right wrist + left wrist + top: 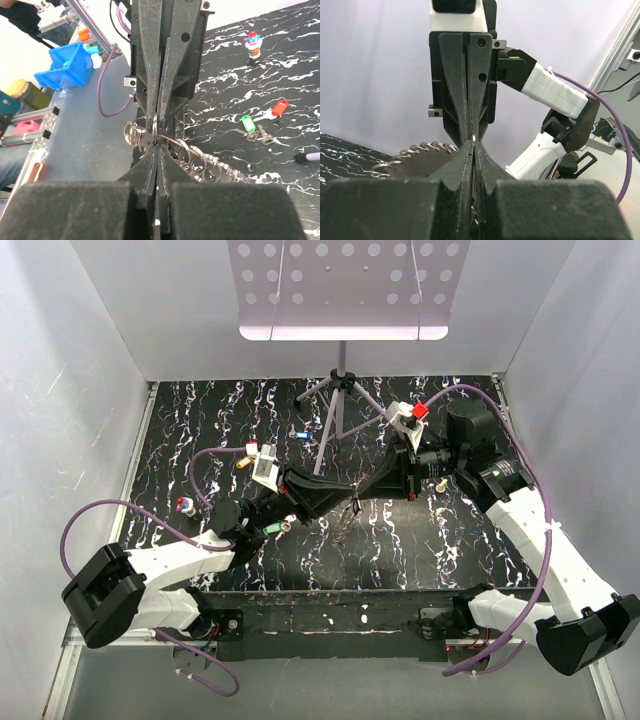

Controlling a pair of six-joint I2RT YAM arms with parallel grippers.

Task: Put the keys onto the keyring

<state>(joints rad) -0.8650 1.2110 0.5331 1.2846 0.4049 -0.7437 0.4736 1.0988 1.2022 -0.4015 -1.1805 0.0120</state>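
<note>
My two grippers meet tip to tip above the middle of the table. The left gripper (343, 504) (472, 146) is shut on the keyring (417, 161), whose toothed silvery rim sticks out to its left. The right gripper (364, 494) (158, 145) is shut on a thin wire loop of the same keyring (210, 166), and small rings hang beside its fingers. In the top view the keyring (346, 526) dangles below both tips. Loose keys lie on the marbled table: a green-headed one (272, 529) (248, 123), a red-headed one (280, 107) and a brass one (243, 462), and also a small red-and-blue toy figurine.
A tripod stand (335, 420) rises at the back centre, carrying a perforated plate (340, 285). A blue key (300, 434) lies by its legs and another key (440, 483) under the right arm. White walls enclose the table. A blue bin (67, 62) sits off the table.
</note>
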